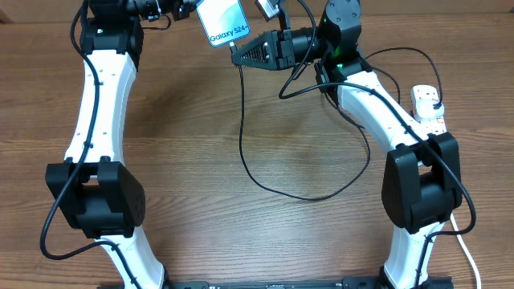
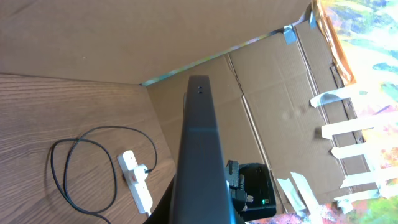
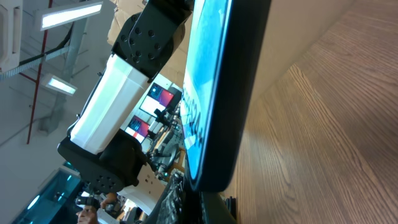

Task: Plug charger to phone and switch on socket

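Note:
The phone (image 1: 223,24) is held up at the table's far edge, its light blue "Galaxy S24" screen facing up, with my left gripper (image 1: 189,8) shut on its top end. My right gripper (image 1: 238,53) is shut at the phone's bottom edge on the charger's plug tip. The thin black charger cable (image 1: 299,195) drops from there, loops over the table and runs to the white socket (image 1: 428,108) at the right. Seen from the left wrist, the phone (image 2: 199,155) is edge-on to the right of the socket (image 2: 138,182). Whether the tip sits in the phone's port is hidden in the right wrist view (image 3: 214,93).
The socket's white cord (image 1: 467,250) trails toward the front right corner. Cardboard walls (image 2: 267,93) with tape strips stand behind the table's far edge. Both arms' bases rise from the near edge, left and right.

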